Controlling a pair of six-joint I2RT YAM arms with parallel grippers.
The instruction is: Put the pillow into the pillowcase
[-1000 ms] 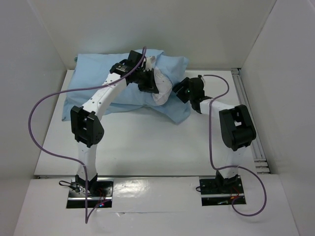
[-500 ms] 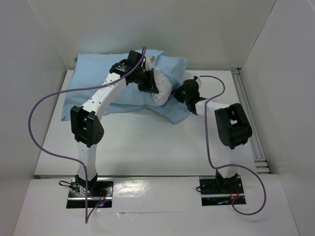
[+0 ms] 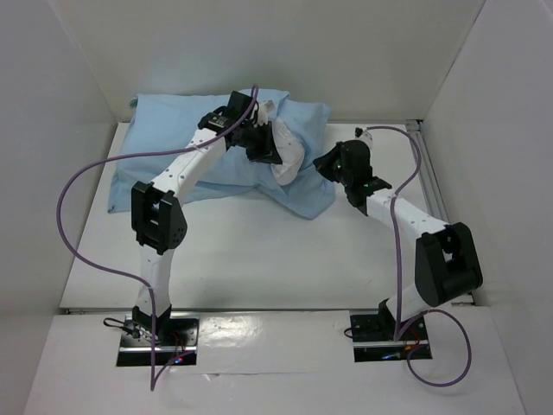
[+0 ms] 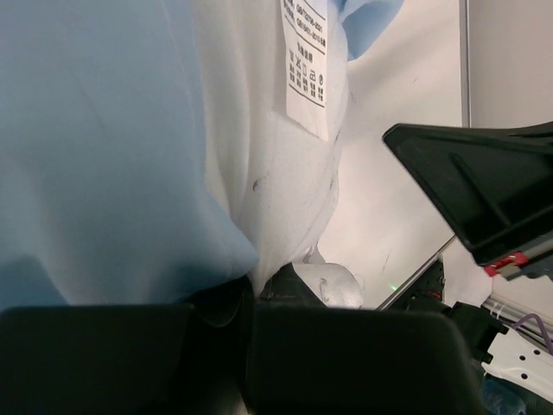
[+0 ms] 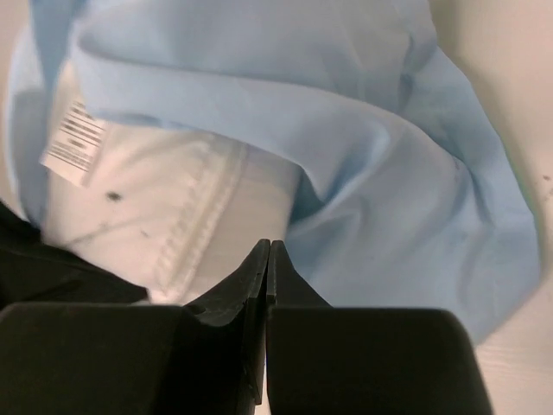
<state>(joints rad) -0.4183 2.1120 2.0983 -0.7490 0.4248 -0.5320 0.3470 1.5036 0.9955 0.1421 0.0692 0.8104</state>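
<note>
White tabletop (image 3: 259, 251), far left corner: limp light-blue cloth pillowcase (image 3: 173, 151) lying, plump white fabric pillow (image 3: 289, 160) poking out. Left gripper (image 4: 246, 303) pinching hem tight; right gripper (image 5: 268, 259) pressing shut, empty. Probably handling soft, light; gripping hem advisable.

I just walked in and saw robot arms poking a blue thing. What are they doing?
Two robot arms are putting a pillow into a light blue pillowcase. Most of the pillow is inside, but one white end with a tag sticks out of the opening. The left gripper is shut, pinching the pillowcase edge right there. The right gripper is shut too, with nothing between its fingers.
</note>
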